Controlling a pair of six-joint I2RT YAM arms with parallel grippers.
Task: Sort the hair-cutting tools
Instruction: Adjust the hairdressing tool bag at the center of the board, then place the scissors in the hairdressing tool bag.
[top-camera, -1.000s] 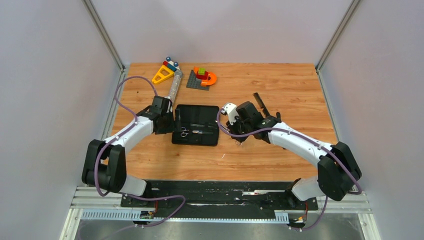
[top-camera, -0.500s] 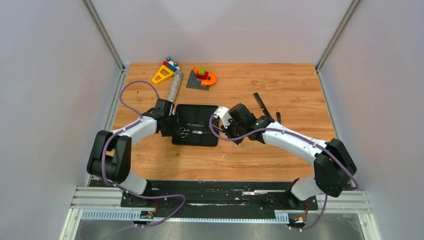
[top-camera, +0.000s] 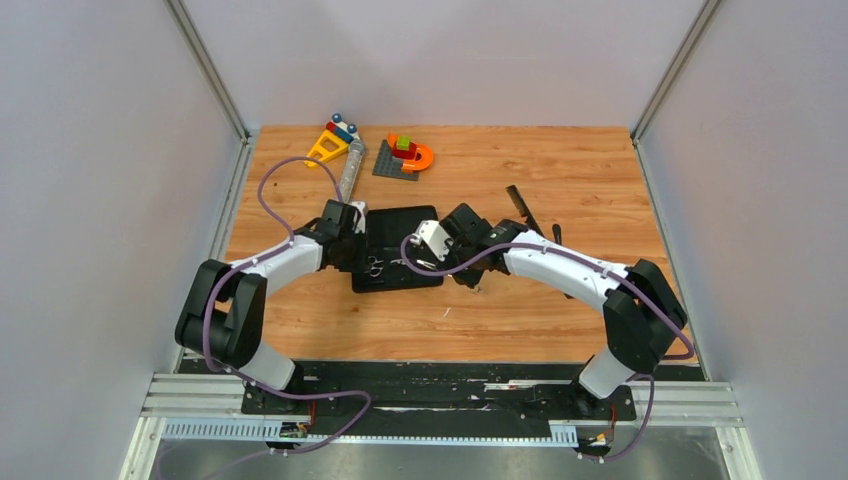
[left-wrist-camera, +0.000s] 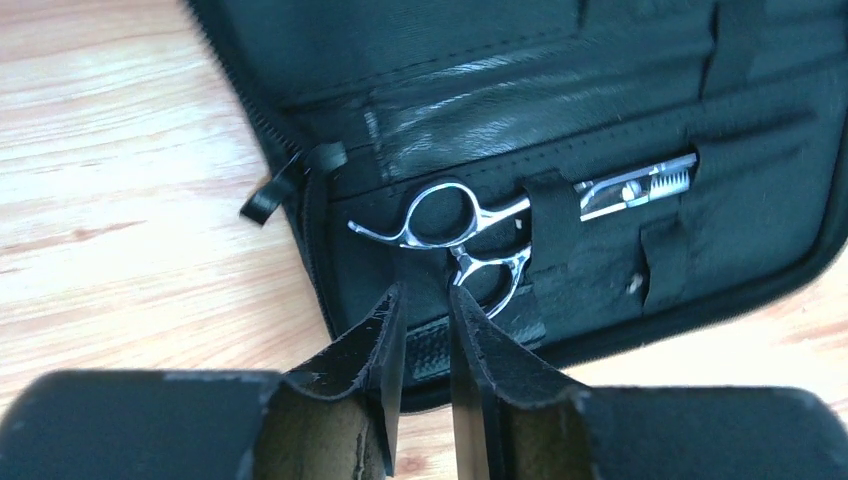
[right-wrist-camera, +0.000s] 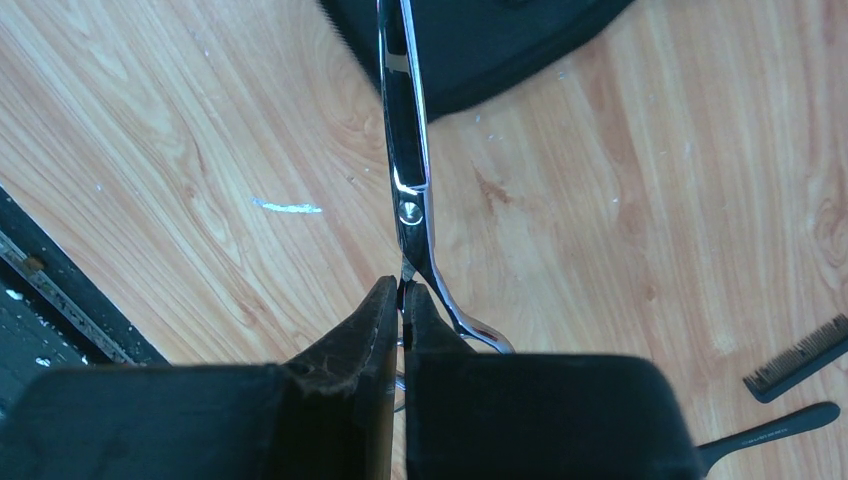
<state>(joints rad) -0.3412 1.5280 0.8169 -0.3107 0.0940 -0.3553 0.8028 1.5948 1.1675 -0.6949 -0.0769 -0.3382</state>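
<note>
The right gripper pinches slim silver scissors by the handle, with the blade pointing left over the rim of the soft black case. The left gripper is narrowly parted at the case's left edge. Toothed scissors sit strapped just right of it, and I cannot tell whether it grips anything. Black combs lie to the right on the open wood table.

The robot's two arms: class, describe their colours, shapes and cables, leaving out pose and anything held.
The left arm and right arm both have white tubular links between bulky black joints. A purple cable loops loosely along each. The left gripper and right gripper each carry two black wedge-shaped fingers with scuffed tips.
</note>
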